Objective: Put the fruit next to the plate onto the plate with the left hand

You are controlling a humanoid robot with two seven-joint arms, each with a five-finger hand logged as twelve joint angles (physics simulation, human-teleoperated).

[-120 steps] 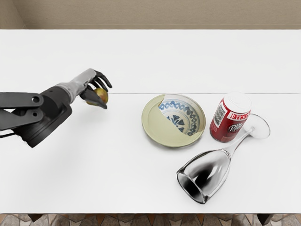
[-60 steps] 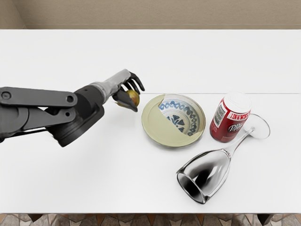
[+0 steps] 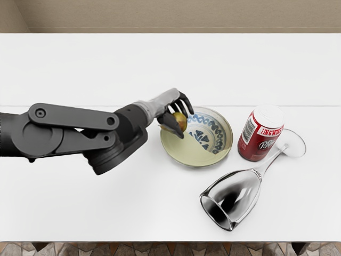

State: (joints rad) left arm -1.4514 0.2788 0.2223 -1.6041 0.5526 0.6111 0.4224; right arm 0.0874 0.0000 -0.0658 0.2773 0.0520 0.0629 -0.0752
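A white table [image 3: 170, 64] took up nearly the whole view, its top smooth, matt and evenly coloured. One thin straight seam [image 3: 319, 105] ran across it from side to side, a little above mid-height. Beyond the far edge stood a band of plain beige wall [image 3: 186, 16], darker at the top left corner. Below the near edge showed a narrow strip of floor [image 3: 160, 249], mottled in brown and grey like stone tile, with two dark supports [image 3: 38, 246] [image 3: 299, 247] just under the table's edge. Lighting was soft and even, shadows on the top faint and close. No window was in view
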